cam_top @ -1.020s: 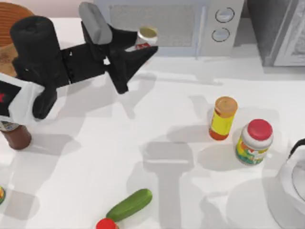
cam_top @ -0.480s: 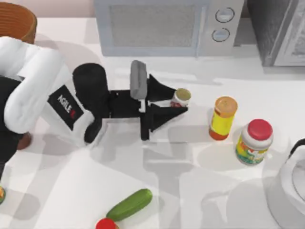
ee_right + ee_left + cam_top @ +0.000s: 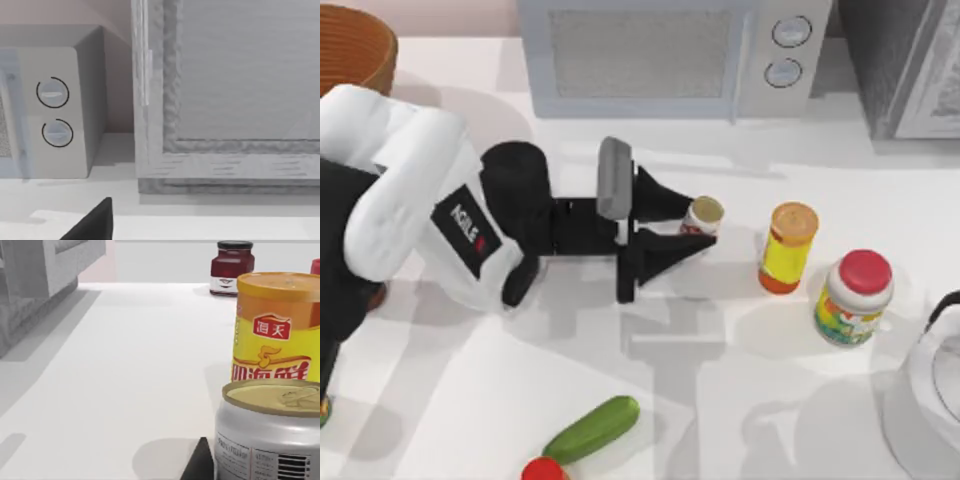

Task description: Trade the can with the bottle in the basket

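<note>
One claw, the left claw (image 3: 698, 228), is grasping the can (image 3: 701, 215) low over the bench (image 3: 620, 340) beside the yellow container (image 3: 786, 247); I judge the can's set-down is in hand; next calls for letting go, then fetching the bottle for the basket (image 3: 355, 45).

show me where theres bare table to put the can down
Bare table lies between the cucumber and the red-lidded jar. It is crowded beside the yellow container, where the left gripper holds the can.
</note>
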You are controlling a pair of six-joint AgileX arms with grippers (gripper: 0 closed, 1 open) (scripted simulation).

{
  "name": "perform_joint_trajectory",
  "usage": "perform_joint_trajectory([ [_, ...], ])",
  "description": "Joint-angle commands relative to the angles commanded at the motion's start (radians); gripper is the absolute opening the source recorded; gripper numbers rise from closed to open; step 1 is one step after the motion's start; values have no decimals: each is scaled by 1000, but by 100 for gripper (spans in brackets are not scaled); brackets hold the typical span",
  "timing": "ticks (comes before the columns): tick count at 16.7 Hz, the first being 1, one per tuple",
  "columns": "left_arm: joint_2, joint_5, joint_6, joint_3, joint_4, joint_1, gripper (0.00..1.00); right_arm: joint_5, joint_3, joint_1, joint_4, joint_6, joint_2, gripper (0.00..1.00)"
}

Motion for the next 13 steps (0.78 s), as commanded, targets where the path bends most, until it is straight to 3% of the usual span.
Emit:
perform_joint_trajectory([
  [12, 0, 0, 0, 0, 0, 0, 98, 0, 0, 0, 0, 0, 0, 100],
  [13, 0, 0, 0, 0, 0, 0, 100, 0, 0, 0, 0, 0, 0, 100],
])
